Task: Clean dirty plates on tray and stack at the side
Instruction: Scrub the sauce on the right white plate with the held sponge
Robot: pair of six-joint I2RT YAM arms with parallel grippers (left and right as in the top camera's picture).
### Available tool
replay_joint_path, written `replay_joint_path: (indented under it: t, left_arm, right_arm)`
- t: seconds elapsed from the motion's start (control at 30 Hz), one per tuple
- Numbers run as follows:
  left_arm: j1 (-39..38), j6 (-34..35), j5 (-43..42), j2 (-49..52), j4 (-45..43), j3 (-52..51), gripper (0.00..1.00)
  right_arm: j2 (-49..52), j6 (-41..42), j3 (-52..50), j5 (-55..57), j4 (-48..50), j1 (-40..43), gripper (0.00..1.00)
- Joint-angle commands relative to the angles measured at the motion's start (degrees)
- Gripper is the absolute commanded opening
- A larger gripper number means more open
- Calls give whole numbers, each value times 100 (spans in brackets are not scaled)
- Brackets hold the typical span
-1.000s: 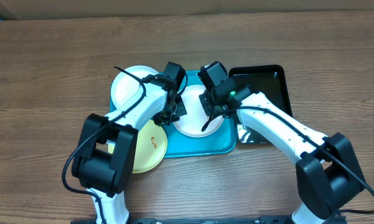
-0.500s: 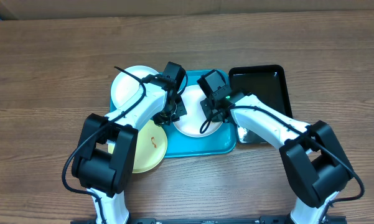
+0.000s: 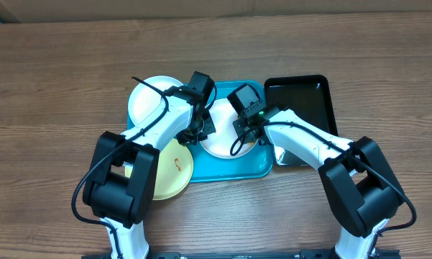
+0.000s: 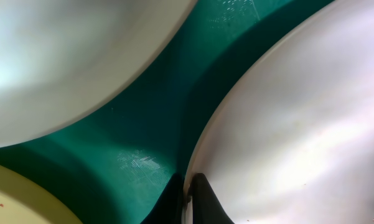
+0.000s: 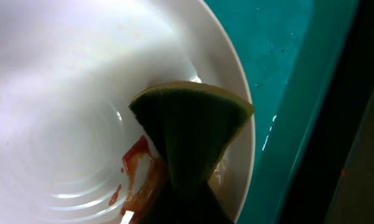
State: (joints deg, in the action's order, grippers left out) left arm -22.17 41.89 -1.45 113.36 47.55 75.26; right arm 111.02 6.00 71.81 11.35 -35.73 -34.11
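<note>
A white plate [image 3: 223, 142] lies on the turquoise tray [image 3: 230, 167]. My left gripper [image 3: 201, 124] is shut on its left rim; the left wrist view shows the fingers [image 4: 190, 194] pinching the plate's edge [image 4: 299, 112]. My right gripper [image 3: 246, 126] is shut on a green-and-yellow sponge [image 5: 187, 130] pressed on the same plate [image 5: 68, 81], beside a red smear [image 5: 134, 171]. A second white plate [image 3: 149, 101] overlaps the tray's far left corner. The pale yellow-green plate [image 3: 171, 170], with an orange smear, lies at the tray's near left.
A glossy black tray [image 3: 305, 97] lies right of the turquoise tray, touching it. The brown wooden table [image 3: 57, 86] surrounds everything. In the left wrist view the tray floor [image 4: 149, 124] shows between the two white plates [image 4: 62, 50].
My right gripper has come down onto the white plate with the sponge. The left gripper and the plates have not moved.
</note>
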Motion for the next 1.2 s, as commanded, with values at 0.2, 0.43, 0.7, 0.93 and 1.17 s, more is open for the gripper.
replay_joint_path:
  t: [0.2, 0.43, 0.7, 0.93, 1.17]
  left_arm:
    - [-35, 96, 332, 166, 105, -162, 4]
    - [-35, 96, 332, 166, 105, -162, 4]
    - [-35, 96, 332, 166, 105, -162, 4]
    - [-35, 96, 332, 166, 103, -162, 4]
    - [-35, 96, 332, 166, 98, -162, 5]
  right_arm:
    - [24, 273, -420, -90, 221, 37, 4]
    - [24, 684, -848, -964, 765, 37, 4]
    - [24, 1259, -855, -1480, 761, 37, 4]
    - [24, 1543, -855, -1622, 828, 37, 4]
    - [24, 1961, -855, -1624, 968, 37, 4]
